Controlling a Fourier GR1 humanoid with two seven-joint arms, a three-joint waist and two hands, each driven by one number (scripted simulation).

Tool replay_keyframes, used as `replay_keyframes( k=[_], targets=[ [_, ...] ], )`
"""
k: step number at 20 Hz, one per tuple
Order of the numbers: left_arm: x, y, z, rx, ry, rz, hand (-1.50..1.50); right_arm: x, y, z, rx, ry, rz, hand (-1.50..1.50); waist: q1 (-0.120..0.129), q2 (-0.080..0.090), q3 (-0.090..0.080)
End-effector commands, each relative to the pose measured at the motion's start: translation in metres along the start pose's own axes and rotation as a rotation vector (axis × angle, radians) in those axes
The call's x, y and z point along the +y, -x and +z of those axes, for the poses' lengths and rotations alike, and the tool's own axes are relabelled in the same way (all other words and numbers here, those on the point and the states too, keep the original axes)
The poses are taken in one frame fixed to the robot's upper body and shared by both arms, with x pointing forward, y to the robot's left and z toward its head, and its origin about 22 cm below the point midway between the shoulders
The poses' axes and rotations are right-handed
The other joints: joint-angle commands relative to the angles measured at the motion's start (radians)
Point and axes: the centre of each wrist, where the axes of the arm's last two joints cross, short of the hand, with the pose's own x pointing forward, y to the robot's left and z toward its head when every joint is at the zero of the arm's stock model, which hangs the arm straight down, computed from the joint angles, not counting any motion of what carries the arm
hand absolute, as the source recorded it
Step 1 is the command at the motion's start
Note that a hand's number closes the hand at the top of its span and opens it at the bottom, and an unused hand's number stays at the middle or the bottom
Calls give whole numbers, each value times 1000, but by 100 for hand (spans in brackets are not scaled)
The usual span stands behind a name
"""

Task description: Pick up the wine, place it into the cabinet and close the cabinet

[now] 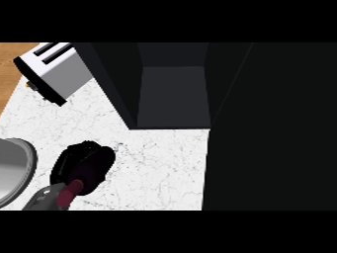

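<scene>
The open cabinet (172, 89) fills the upper middle and right of the frame, its dark door (280, 128) swung out along the right side and its grey interior bare where visible. On the white marble counter (163, 168) at lower left, a black hand (80, 160) — which arm it belongs to I cannot tell — curls round the wine (67, 195), whose dark red neck pokes out below the fingers. A toaster (51, 69) sits at upper left, and a grey rounded shape (3, 173) sits at the left edge. The bottle is likely glass — heavy, stiff, smooth and breakable — so holding its wide body looks safest.
</scene>
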Motion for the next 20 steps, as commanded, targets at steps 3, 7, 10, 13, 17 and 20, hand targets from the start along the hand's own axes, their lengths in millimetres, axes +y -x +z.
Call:
replay_keyframes(
  k=[3,7,10,13,17,20],
  targets=[
    [-4,53,89,-118,-57,-5,150,-5,0,2,23,26,15,-150,31,-6,0],
    [-6,35,71,-223,-39,26,150,-1,3,4,1,4,4,-150,20,-4,0],
    [-23,28,59,-227,15,71,150,-11,7,0,13,23,2,-150,22,-4,1],
    [-22,28,83,-273,29,81,150,-13,-1,1,-4,32,7,-150,22,-4,0],
    [-66,0,62,-276,74,85,150,-9,7,6,19,24,-5,-150,25,-5,2],
    [-65,-30,67,-290,80,79,150,11,19,0,4,21,1,-150,21,-3,1]
  ],
)
